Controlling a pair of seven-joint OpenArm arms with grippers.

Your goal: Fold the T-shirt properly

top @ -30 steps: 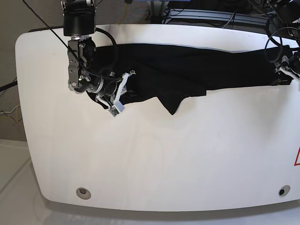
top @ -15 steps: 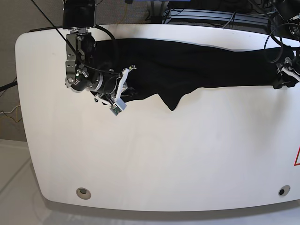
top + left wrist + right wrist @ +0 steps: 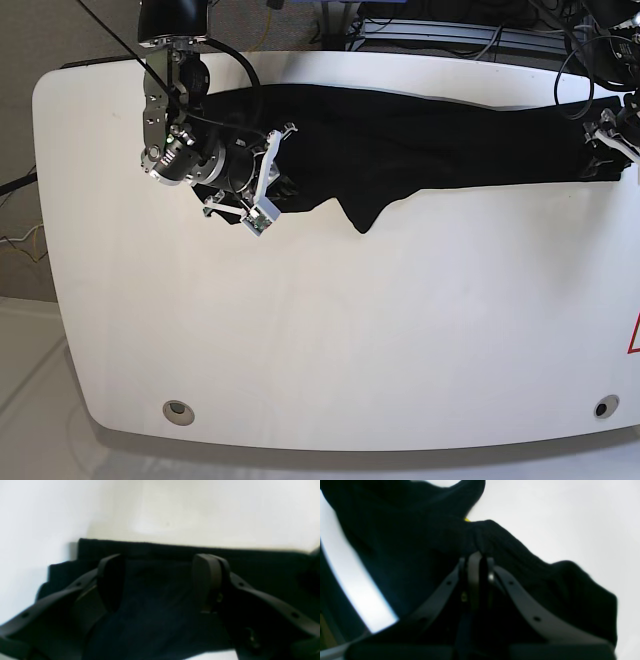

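The black T-shirt [image 3: 430,135] lies stretched in a long band across the far part of the white table [image 3: 350,330], with one pointed flap [image 3: 362,215] reaching toward the front. At its left end, my right gripper [image 3: 272,185] is shut on the cloth. In the right wrist view its fingers [image 3: 477,555] pinch a ridge of the T-shirt [image 3: 407,542], and a small yellow tag [image 3: 467,519] peeks out. My left gripper [image 3: 607,140] is at the shirt's right end. Its fingers [image 3: 158,562] stand apart over the flat T-shirt [image 3: 262,562], just short of its edge.
Black cables [image 3: 450,35] and equipment crowd the space behind the table's far edge. Two round grommets sit near the front corners [image 3: 178,410] [image 3: 601,408]. A red triangular mark [image 3: 633,335] shows at the right edge.
The right arm has risen and turned, carrying the shirt's left end with it. The left gripper has shifted slightly toward the far edge. The shirt lies straighter.
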